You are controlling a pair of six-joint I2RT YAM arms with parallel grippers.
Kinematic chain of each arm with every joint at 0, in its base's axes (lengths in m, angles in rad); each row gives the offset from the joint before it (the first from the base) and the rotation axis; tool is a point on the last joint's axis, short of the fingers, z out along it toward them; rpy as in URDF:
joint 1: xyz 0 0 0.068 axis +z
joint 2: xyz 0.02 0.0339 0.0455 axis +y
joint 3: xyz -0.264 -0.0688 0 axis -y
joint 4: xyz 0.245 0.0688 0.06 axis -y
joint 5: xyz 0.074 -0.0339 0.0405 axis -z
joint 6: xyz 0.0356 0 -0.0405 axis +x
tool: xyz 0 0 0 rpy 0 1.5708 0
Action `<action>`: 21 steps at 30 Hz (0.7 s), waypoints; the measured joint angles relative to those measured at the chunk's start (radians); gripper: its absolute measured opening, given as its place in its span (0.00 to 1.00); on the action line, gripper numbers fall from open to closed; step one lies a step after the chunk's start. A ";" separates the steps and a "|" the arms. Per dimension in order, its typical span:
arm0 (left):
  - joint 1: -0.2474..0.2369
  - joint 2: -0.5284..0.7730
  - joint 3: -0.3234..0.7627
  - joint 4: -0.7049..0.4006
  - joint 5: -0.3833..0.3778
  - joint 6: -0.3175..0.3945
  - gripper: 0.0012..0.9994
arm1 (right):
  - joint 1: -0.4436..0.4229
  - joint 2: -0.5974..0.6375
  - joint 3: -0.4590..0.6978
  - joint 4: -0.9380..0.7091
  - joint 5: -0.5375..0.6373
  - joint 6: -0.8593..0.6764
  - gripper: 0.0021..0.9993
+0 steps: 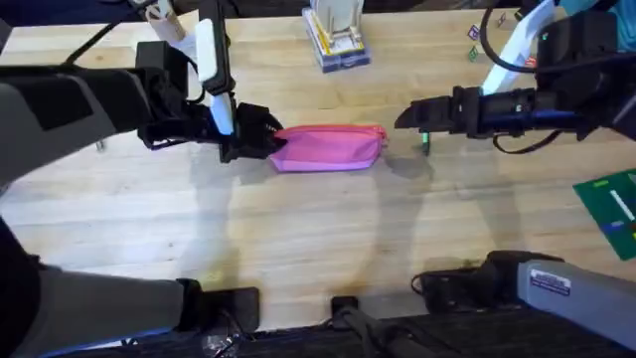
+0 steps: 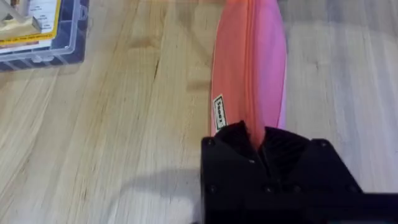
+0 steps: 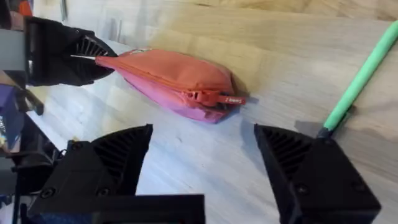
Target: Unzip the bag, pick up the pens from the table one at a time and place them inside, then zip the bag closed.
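The left gripper (image 1: 260,134) has its black fingers (image 2: 239,140) clenched on the left end of the bag (image 1: 328,148), pinching the fabric right at the zipper seam. The right gripper (image 1: 409,116) hangs just past the bag's other end with its fingers (image 3: 308,158) spread wide and released, grasping nothing. In the right wrist view a green pen (image 3: 359,78) lies on the wood just beyond one of those fingers, well below its tip.

The bag lies lengthwise on the surface (image 1: 298,229), near the middle, zipper uppermost; its zipper looks shut along the whole length, the pull tab (image 3: 219,98) sticking out at the end nearest the right gripper. What is inside cannot be told.

The surface is pale butcher-block with plank grain. Toward its far edge stands a clear plastic organiser box (image 1: 336,48) with a yellow-and-white label; its contents are too small to tell. A green board (image 1: 608,209) lies at the right edge.
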 joint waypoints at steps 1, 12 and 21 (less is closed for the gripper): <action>0.000 0.000 0.000 0.000 0.000 0.000 0.04 | 0.000 0.000 0.000 0.000 0.001 0.000 1.00; 0.000 0.000 0.000 0.000 0.000 0.000 0.04 | 0.000 0.028 0.000 0.036 0.034 0.000 1.00; 0.000 0.000 0.000 0.000 0.000 0.000 0.04 | 0.000 0.185 0.000 0.059 -0.038 0.000 1.00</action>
